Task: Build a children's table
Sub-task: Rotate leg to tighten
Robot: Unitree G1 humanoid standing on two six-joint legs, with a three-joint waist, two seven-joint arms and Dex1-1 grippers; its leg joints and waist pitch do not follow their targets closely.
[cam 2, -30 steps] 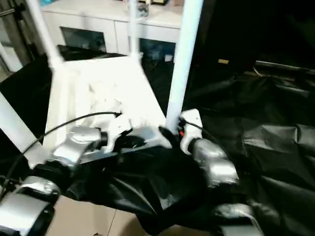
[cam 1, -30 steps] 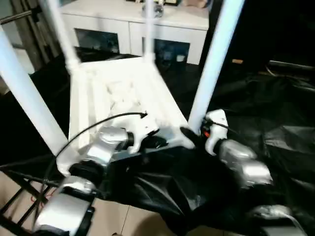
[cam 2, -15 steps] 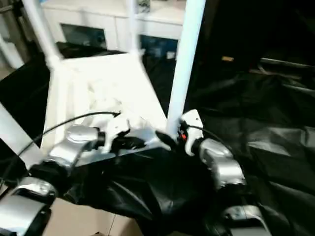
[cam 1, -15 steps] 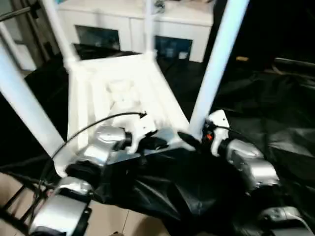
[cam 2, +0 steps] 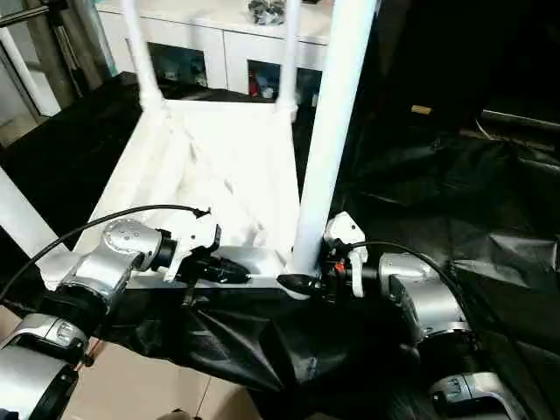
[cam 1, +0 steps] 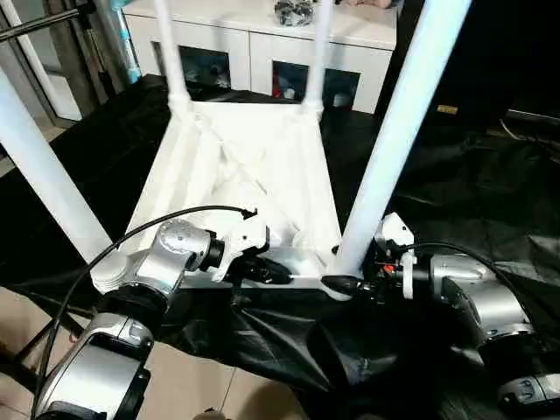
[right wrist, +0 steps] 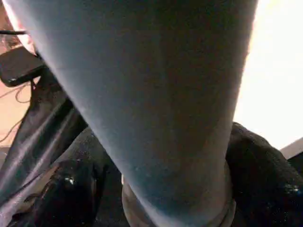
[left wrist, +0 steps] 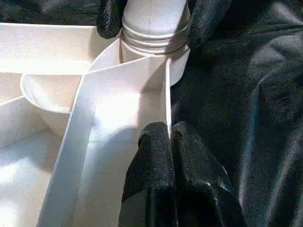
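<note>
The white tabletop (cam 1: pixel 245 166) lies upside down, ribbed underside up, with four white legs standing in its corner sockets. My left gripper (cam 1: pixel 278 273) is shut on the thin near rim (left wrist: pixel 166 94), its fingertips (left wrist: pixel 156 142) pinching that wall close to the near right socket. My right gripper (cam 1: pixel 339 282) straddles the base of the near right leg (cam 1: pixel 394 149), with one black finger (left wrist: pixel 111 19) on each side of the leg's collar. In the right wrist view the leg (right wrist: pixel 156 94) stands between the open fingers, with a dark gap on one side.
Black cloth (cam 1: pixel 490 175) covers the surface under and to the right of the tabletop. A white cabinet (cam 1: pixel 262 35) with glass doors stands behind. The near left leg (cam 1: pixel 44 175) rises by my left arm. A black metal frame (cam 1: pixel 22 350) and bare floor lie at lower left.
The camera has tilted and steadied. My right gripper has dropped lower and closed in around the near right leg's base. My left gripper keeps its pinch on the rim.
</note>
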